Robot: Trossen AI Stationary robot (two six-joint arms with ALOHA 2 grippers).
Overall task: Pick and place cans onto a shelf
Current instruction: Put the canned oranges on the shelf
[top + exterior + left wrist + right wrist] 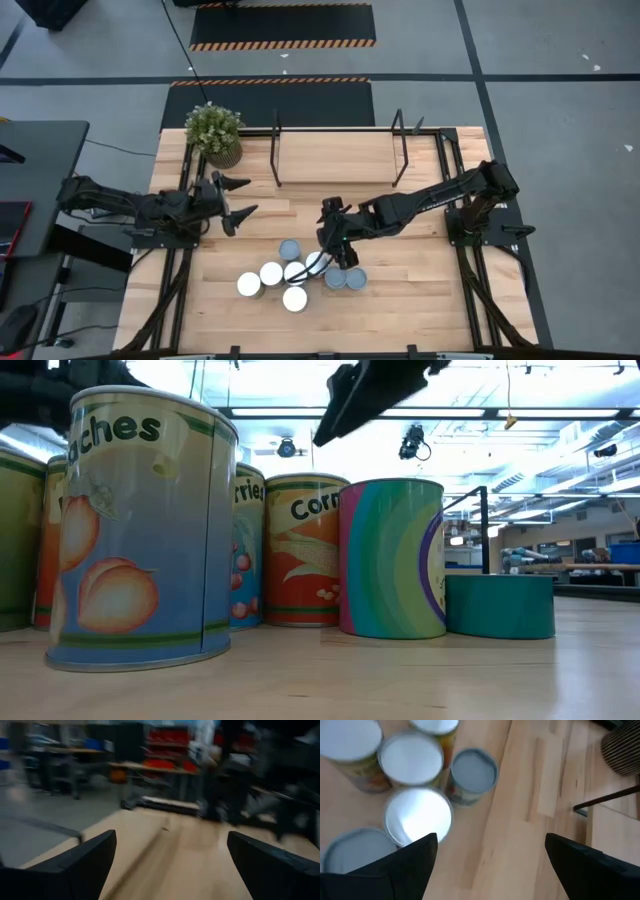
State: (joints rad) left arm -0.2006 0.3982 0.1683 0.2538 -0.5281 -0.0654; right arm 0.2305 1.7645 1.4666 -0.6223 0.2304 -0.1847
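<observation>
Several cans [293, 275] with white or blue-grey tops stand upright in a cluster on the wooden table near its front edge. The low view shows them close up, a peaches can [140, 530] nearest. The shelf [338, 152], with thin black end frames, stands at the table's far side. My right gripper [335, 250] hangs open above the cluster's far right part, slanting down, with nothing between its fingers; the can tops [415, 817] lie off to one side of its fingers in its wrist view. My left gripper [243, 198] is open and held level over the table's left part, away from the cans.
A potted plant [215, 133] stands at the table's far left corner, beside the shelf's left end frame [277, 150]. Bare tabletop [330, 205] lies between the cans and the shelf. The arm bases sit at the table's left and right edges.
</observation>
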